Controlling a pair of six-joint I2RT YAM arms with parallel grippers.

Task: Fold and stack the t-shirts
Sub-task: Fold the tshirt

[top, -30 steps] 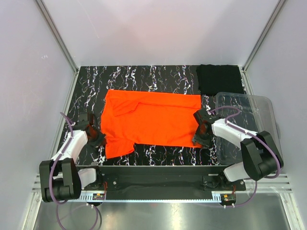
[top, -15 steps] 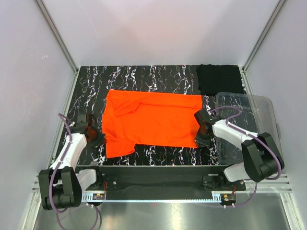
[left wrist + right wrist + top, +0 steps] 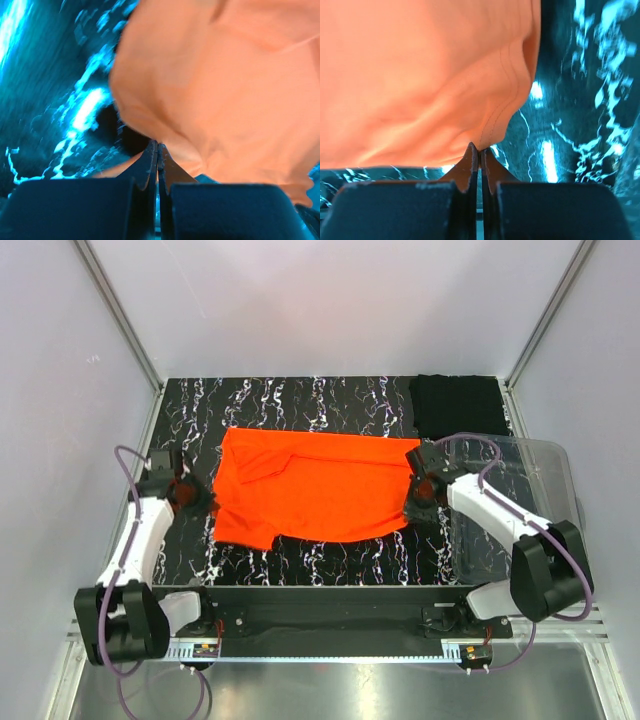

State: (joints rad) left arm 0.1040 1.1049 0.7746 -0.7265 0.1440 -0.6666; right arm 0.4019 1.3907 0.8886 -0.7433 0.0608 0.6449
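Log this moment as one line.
left end effector: shut on orange t-shirt | right end effector: same | black t-shirt: far-right corner

orange-red t-shirt [image 3: 315, 488] spread; black t-shirt [image 3: 455, 405] folded

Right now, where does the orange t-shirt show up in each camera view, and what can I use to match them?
Top external: the orange t-shirt lies spread mid-table, between the two arms.
Left wrist: it fills the upper right, one edge reaching down to the left gripper, which is shut on it.
Right wrist: it fills the upper left, its hem pinched in the right gripper.
Shared landmark: the black marbled tabletop, beside the cloth in every view.
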